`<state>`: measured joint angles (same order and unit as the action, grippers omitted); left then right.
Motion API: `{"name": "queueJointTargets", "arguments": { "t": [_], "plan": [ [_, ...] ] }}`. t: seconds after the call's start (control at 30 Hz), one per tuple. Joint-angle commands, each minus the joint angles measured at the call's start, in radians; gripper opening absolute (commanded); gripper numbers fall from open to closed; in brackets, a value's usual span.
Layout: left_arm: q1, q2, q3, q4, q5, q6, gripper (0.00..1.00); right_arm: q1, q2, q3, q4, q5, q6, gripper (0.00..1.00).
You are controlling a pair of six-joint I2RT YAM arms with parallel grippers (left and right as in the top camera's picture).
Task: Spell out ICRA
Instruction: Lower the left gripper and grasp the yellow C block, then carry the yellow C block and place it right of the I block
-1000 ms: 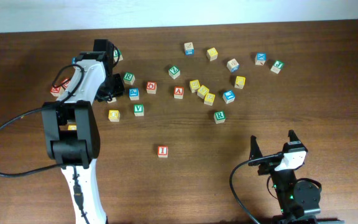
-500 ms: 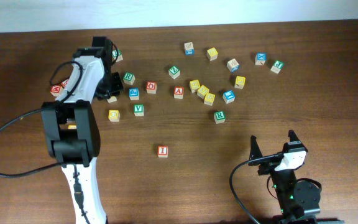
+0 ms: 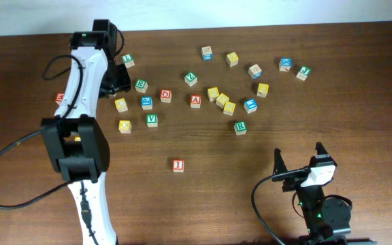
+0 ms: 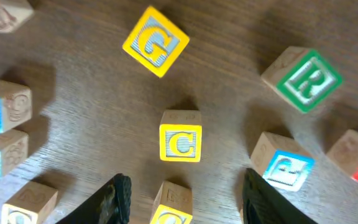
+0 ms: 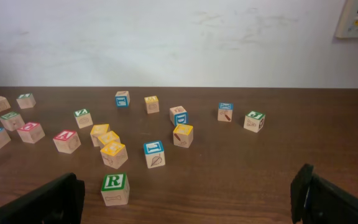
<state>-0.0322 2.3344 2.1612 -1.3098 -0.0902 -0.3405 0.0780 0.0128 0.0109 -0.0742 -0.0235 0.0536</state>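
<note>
The red I block (image 3: 177,165) lies alone near the table's front middle. The yellow C block (image 3: 120,105) lies just ahead of my left gripper (image 3: 117,83) and shows centrally in the left wrist view (image 4: 180,144). My left gripper (image 4: 185,202) is open, with another yellow block (image 4: 173,206) between its fingers, untouched. The red A block (image 3: 195,101) and the green R block (image 3: 240,126) lie in the middle cluster. The R block (image 5: 115,188) is also nearest my right gripper (image 5: 191,205), which is open and empty at the front right (image 3: 298,160).
A yellow G block (image 4: 156,42), a green block (image 4: 303,79) and a blue block (image 4: 284,168) surround the C block. Several more blocks (image 3: 222,101) are scattered across the far middle and right. The left arm's cable (image 3: 5,146) loops over the left side.
My left gripper has risen nearly straight up from the table, uncovering the yellow C block. The right arm has not moved.
</note>
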Motion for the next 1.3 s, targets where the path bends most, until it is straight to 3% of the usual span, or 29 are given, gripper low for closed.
{"name": "queueJointTargets", "arguments": {
  "t": [0.0, 0.03, 0.6, 0.77, 1.27],
  "plan": [
    [0.005, 0.031, -0.089, 0.063, 0.03, 0.052, 0.56, -0.007, -0.006, -0.005, -0.005, 0.008, 0.006, 0.98],
    [0.005, 0.034, -0.106, 0.086, 0.045, 0.095, 0.56, -0.007, -0.006, -0.005, -0.005, 0.008, 0.006, 0.98],
    [0.045, 0.104, -0.115, 0.121, 0.089, 0.111, 0.52, -0.007, -0.006, -0.005, -0.005, 0.008, 0.006, 0.98],
    [0.046, 0.104, -0.115, 0.129, 0.102, 0.128, 0.35, -0.007, -0.006, -0.005, -0.005, 0.008, 0.006, 0.98],
    [0.048, 0.089, -0.09, 0.127, 0.102, 0.134, 0.22, -0.007, -0.006, -0.005, -0.005, 0.008, 0.006, 0.98]
  ]
}}
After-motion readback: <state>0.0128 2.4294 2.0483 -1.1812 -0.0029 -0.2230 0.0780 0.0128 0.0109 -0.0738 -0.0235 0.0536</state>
